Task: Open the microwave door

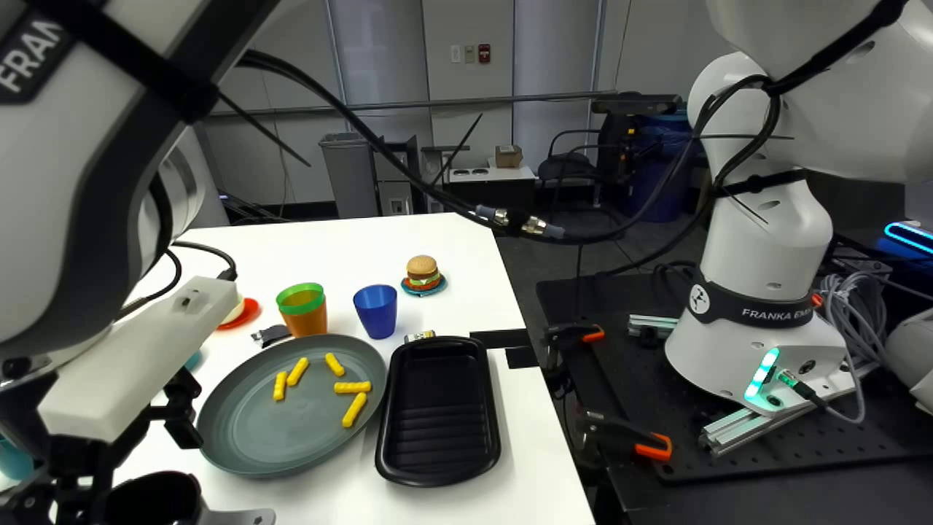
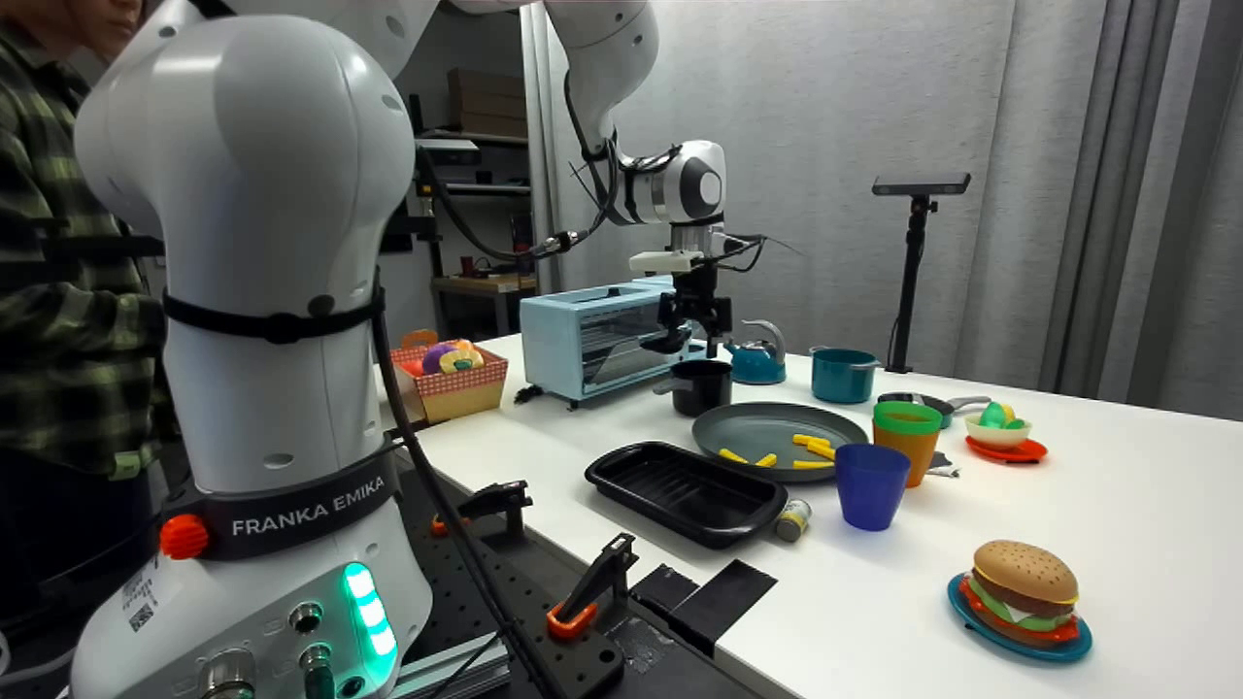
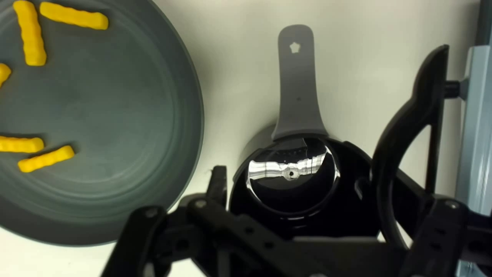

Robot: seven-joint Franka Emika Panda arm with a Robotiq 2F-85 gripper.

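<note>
The microwave is a light blue toaster-style oven (image 2: 550,345) with a glass front, behind the gripper in an exterior view. I cannot tell whether its door is fully shut. In the wrist view its blue edge (image 3: 476,134) runs down the right side. A curved black door handle (image 3: 398,138) stands out from that edge. My gripper (image 3: 323,192) is open, its left finger apart from the handle and its right finger close to it. Whether the right finger touches it is hidden. The gripper (image 2: 693,340) hangs pointing down in front of the oven. It also shows at lower left in an exterior view (image 1: 124,467).
A black pot (image 3: 298,100) with a grey handle stands below the gripper. A grey plate (image 2: 719,419) with yellow fries and a black tray (image 2: 680,495) lie nearby. A teal kettle (image 2: 757,364) and pot (image 2: 843,377) stand beyond. A basket (image 2: 466,388) is beside the oven.
</note>
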